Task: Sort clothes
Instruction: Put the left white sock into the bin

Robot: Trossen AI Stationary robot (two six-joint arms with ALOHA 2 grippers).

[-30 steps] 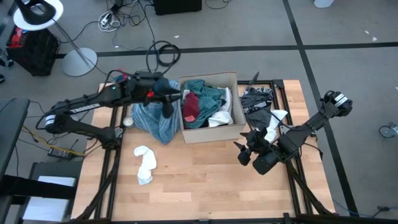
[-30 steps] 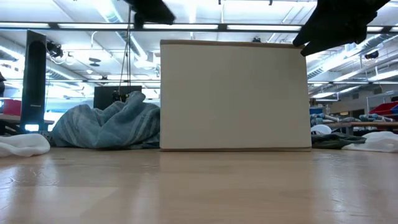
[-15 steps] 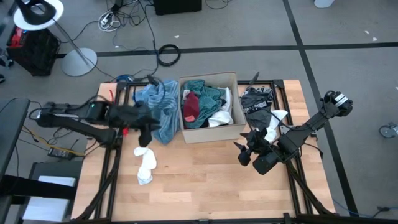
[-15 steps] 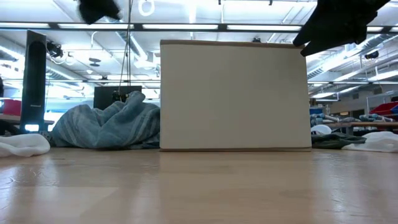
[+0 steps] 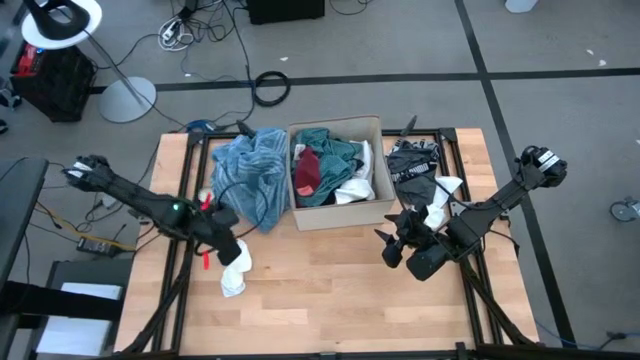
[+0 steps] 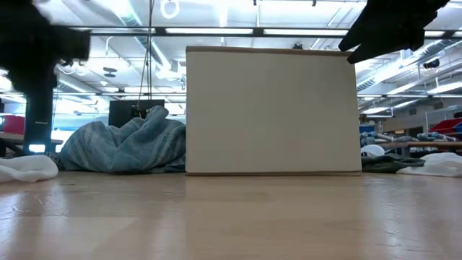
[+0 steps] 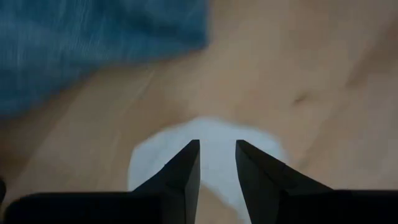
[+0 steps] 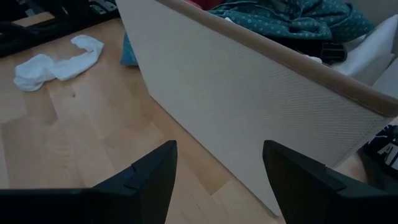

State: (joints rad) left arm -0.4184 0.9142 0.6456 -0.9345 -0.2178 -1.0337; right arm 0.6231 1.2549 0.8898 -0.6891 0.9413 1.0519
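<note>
The left gripper [image 5: 226, 247], fingers narrowly parted and empty, is seen directly over the upper end of the white garment [image 5: 234, 264], stretched top-to-bottom at lower left of the high view, far from the right gripper [image 5: 403, 245]

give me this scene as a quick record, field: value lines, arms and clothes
left gripper: over the white garment, jaws a narrow gap apart, empty
right gripper: right of the box front, jaws part open, empty
cardboard box: holds teal green garment, red piece, white piece
light blue garment: heaped on the table left of the box
dark patterned garments: on the table right of the box
</note>
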